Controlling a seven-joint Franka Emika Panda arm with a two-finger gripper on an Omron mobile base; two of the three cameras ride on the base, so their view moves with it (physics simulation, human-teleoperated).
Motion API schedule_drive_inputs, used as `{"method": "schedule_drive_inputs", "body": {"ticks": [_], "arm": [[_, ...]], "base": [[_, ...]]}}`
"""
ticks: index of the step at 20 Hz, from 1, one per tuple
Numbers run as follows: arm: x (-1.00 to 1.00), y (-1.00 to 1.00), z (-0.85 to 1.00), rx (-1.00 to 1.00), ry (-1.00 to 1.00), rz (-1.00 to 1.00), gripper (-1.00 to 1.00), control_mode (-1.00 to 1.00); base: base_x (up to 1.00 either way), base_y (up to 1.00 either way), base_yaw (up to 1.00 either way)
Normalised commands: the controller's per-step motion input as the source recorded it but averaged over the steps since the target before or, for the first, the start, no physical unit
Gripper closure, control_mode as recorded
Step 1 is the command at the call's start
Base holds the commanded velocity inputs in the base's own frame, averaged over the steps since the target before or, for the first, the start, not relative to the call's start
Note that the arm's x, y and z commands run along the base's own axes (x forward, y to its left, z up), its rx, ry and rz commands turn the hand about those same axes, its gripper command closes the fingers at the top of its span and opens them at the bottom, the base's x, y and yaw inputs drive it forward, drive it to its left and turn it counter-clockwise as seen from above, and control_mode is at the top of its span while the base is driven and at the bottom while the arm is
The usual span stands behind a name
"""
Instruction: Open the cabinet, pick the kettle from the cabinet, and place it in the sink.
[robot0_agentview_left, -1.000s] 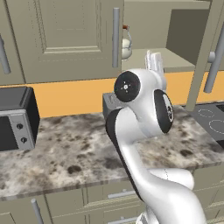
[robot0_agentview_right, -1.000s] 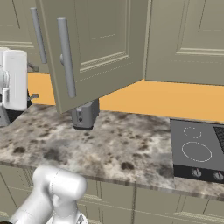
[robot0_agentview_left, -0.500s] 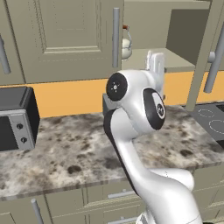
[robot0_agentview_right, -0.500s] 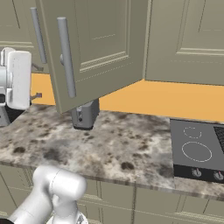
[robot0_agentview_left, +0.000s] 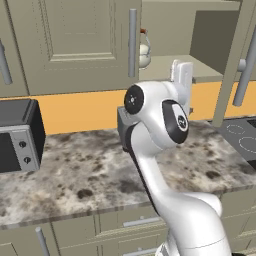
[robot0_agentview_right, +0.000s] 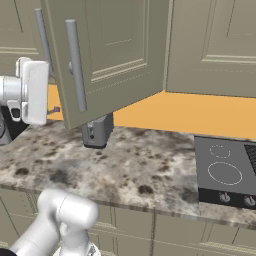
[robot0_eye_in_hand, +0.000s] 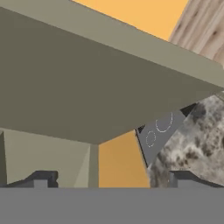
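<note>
Moved: white arm's elbow has shifted slightly leftward since the earlier frame; its two-finger gripper (robot0_eye_in_hand: 111, 180) has crept closer under the shelf.
Jaws: spread wide, released, grasping nothing.
Cabinet: tall olive-beige panelled cabinet (robot0_agentview_left: 75, 45) has its right door (robot0_agentview_right: 115, 55) swung open.
Kettle place: small round cream-white kettle (robot0_agentview_left: 144, 49) stands on the cabinet shelf, partly hidden behind a long grey bar handle (robot0_agentview_left: 132, 42).
Kettle look: pale rounded body, thin arched wire handle with a reddish-brown piece.
Handling: probably light, rigid, smooth; the arched handle seems the best hold.
</note>
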Motion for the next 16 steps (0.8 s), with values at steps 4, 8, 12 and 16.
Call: {"method": "schedule_drive_inputs", "body": {"ticks": [4, 8, 12, 16], "arm": [[0.02, -0.26, 0.00, 0.03, 0.00, -0.09, -1.00, -1.00], [0.00, -0.30, 0.00, 0.01, 0.00, -0.11, -1.00, -1.00], [-0.10, -0.25, 0.00, 0.03, 0.00, -0.13, -1.00, -1.00], [-0.16, -0.22, 0.00, 0.03, 0.00, -0.11, -1.00, -1.00]], "base": [[0.00, 0.00, 0.00], [0.00, 0.00, 0.00], [0.00, 0.00, 0.00], [0.00, 0.00, 0.00]]}}
